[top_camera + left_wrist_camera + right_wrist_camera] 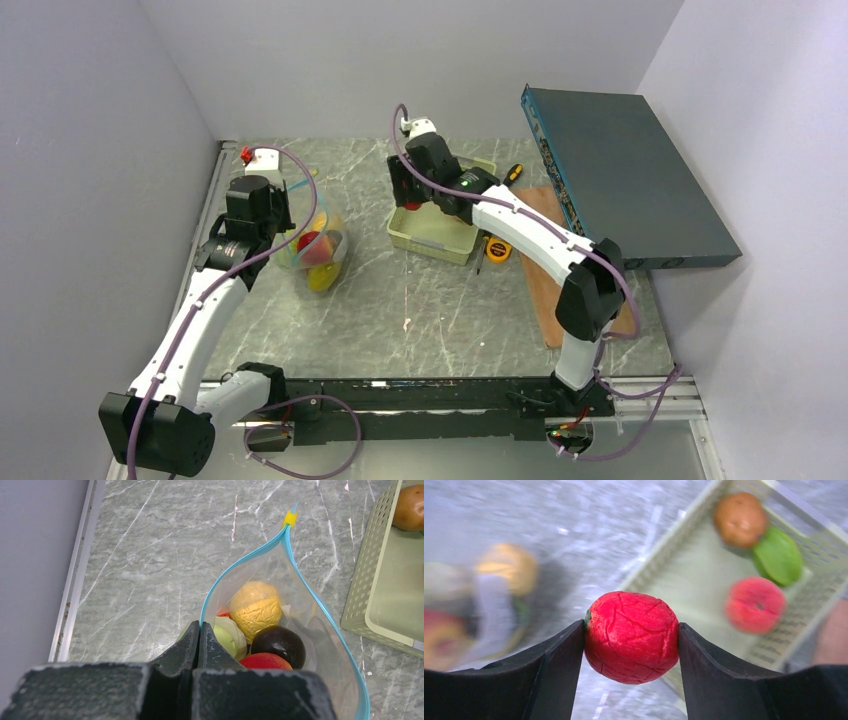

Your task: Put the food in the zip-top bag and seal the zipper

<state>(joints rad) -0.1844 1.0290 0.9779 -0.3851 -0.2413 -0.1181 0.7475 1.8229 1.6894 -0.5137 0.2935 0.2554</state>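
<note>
The clear zip-top bag stands open on the table left of centre. Its light blue zipper rims the mouth, with a yellow slider at the far end. Inside lie a yellow wrinkled fruit, a dark plum, a red fruit and a pale green vegetable. My left gripper is shut on the bag's near rim. My right gripper is shut on a red cracked fruit, held above the table beside the basket's left edge.
The pale green basket holds a brown fruit, a green one and a pink-red one. A yellow tape measure, a screwdriver, a wooden board and a dark blue box lie to the right.
</note>
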